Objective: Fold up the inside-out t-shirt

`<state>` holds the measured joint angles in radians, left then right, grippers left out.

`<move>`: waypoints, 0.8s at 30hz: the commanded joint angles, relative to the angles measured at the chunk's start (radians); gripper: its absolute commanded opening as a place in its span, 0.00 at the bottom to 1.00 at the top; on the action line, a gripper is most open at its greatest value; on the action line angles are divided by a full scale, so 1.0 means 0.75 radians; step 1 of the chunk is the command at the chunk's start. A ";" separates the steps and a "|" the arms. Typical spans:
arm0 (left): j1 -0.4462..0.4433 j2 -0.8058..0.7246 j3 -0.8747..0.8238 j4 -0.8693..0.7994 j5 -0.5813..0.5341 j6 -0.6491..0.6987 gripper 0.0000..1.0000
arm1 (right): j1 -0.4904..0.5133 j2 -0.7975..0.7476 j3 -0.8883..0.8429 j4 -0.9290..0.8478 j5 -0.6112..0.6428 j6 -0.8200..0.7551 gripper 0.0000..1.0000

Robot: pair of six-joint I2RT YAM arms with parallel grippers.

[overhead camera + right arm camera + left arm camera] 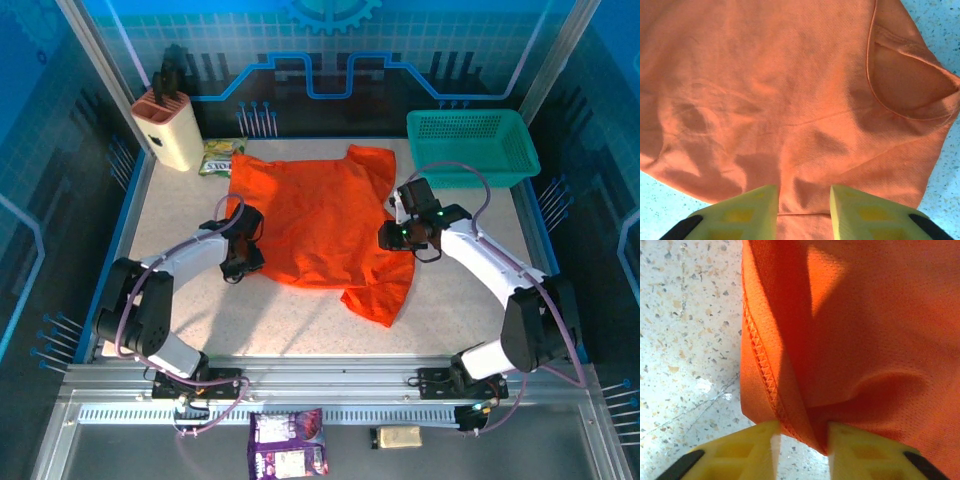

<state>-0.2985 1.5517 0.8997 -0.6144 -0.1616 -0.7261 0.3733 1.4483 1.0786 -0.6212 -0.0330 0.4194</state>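
The left gripper (801,440) is closing on a folded edge of the inside-out t-shirt (318,225). Its yellow fingers (742,452) are still open around the cloth where a zigzag-stitched seam (762,365) runs down between them. The right gripper (803,202) is part open above the shirt, with the cloth spreading away from its tips and a sleeve opening (912,85) lying off to one side. From above, the left gripper sits at the shirt's left edge and the right gripper at its right edge. The orange shirt lies wrinkled and mostly flat between them in the middle of the speckled worktop (460,310), with one sleeve pointing far and a flap reaching near and right. A teal mesh basket (475,148) stands at the far right corner, apart from the shirt. A cream knife block (168,125) stands at the far left, with a green packet (222,156) just beside it.
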 commanded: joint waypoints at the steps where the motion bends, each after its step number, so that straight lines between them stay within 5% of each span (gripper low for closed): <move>1: -0.005 0.003 -0.017 0.001 -0.038 0.007 0.25 | 0.017 -0.026 -0.020 -0.033 0.026 0.022 0.32; 11: -0.005 -0.047 -0.017 -0.021 -0.056 0.036 0.01 | 0.020 0.044 -0.121 -0.011 -0.005 0.093 0.32; 24: -0.005 -0.068 -0.028 -0.009 -0.056 0.063 0.00 | 0.024 0.123 -0.258 -0.002 -0.076 0.208 0.43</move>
<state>-0.2985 1.5303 0.8963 -0.6140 -0.1875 -0.7010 0.3744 1.5204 0.8993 -0.6064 -0.0841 0.5346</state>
